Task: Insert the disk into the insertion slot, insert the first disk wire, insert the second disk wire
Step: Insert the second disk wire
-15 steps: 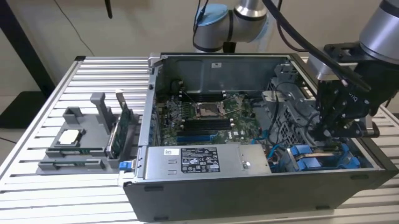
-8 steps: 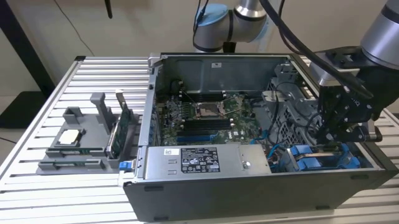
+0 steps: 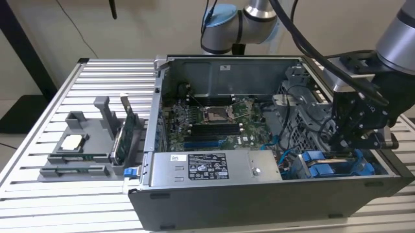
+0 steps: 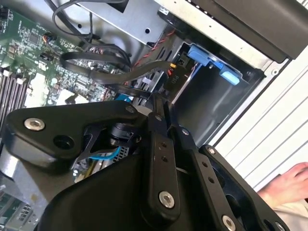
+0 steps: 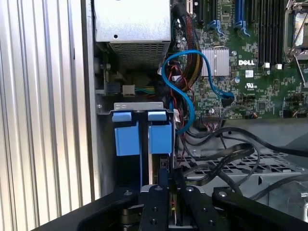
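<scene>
My claw (image 5: 169,175) has its fingers (image 5: 161,192) drawn together, tips pointing down into the corner of the case; in the second wrist view the tips (image 4: 156,96) meet right beside a flat black cable (image 4: 120,77) and its plug, and I cannot tell whether they pinch it. Just past my tips the disk (image 5: 160,137) sits inside the insertion slot (image 5: 137,105), its blue carrier standing between the grey bay walls, blue tabs level with the bay's rim. Room is tight; the case wall (image 5: 89,96) runs close along one side of the bay, and a blue data cable (image 5: 187,96) with loose black leads crowds the other. Beyond them lies the motherboard (image 3: 214,116), open above. In the exterior view my arm (image 3: 395,43) comes down from the upper right, wrist bent so the claw (image 3: 342,145) hangs nearly vertical over the bay at the exterior view's right. The power-supply box (image 3: 207,165) fills the near edge; outside the case is the slatted table (image 3: 97,77), and a person's hand (image 4: 288,180) rests there.
</scene>
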Controlling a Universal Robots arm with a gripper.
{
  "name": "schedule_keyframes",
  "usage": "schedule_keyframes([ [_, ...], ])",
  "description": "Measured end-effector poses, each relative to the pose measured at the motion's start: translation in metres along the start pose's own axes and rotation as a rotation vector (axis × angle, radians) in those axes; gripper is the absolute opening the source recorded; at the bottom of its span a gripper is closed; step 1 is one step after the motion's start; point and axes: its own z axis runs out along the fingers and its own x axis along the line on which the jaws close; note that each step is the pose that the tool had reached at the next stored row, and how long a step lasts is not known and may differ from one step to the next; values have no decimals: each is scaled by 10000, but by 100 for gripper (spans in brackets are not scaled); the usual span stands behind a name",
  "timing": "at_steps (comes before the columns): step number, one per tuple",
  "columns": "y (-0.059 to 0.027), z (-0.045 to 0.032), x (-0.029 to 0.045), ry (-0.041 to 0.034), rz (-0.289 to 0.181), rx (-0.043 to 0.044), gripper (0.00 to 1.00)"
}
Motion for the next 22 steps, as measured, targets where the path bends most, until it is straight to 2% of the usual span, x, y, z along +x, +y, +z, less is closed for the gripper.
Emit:
schedule_keyframes([
  [22,-11,58,5,0,-1,11,16],
])
